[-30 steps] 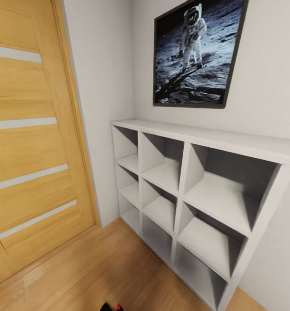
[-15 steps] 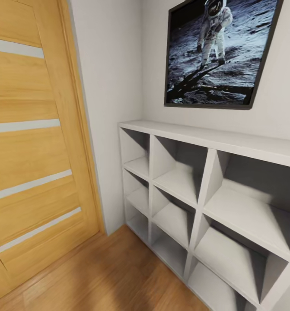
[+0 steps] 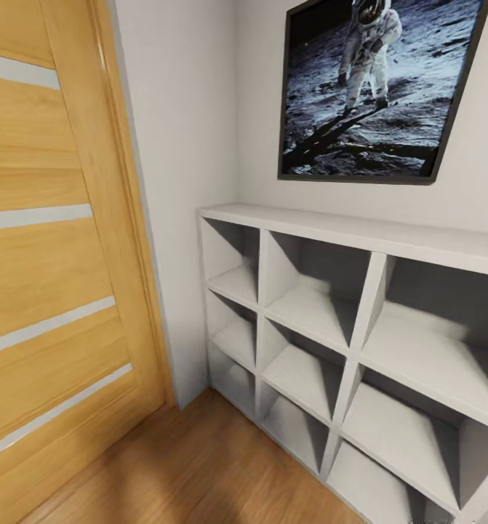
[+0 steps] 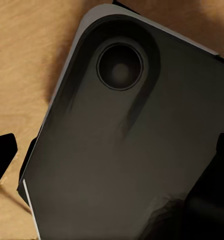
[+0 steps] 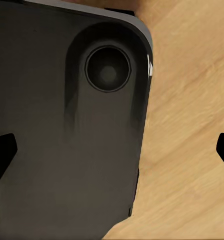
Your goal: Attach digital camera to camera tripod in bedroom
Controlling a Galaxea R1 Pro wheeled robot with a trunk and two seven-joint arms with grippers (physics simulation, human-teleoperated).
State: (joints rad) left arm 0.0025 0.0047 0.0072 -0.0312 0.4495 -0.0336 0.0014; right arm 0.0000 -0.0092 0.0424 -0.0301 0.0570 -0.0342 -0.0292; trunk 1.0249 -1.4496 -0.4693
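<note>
View has edged forward; white cube shelf now sits larger, honey-coloured wooden door beside it.
Both grippers spread, empty; keep turning slowly to find the tripod.

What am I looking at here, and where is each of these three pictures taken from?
These are renders from a simulated wheeled robot with two arms, each ending in a two-fingered pincer. The head view looks forward and down at a bedroom corner: a honey-coloured wooden door, white cube shelves with nothing showing in their compartments, a framed astronaut picture above them, and a wood plank floor. The other two come from cameras on the wrists. Each looks down past dark fingertips at the picture's edges, the left pincer and the right pincer, onto the robot's own dark base over the floor. The fingertips are spread apart, with nothing held.
</note>
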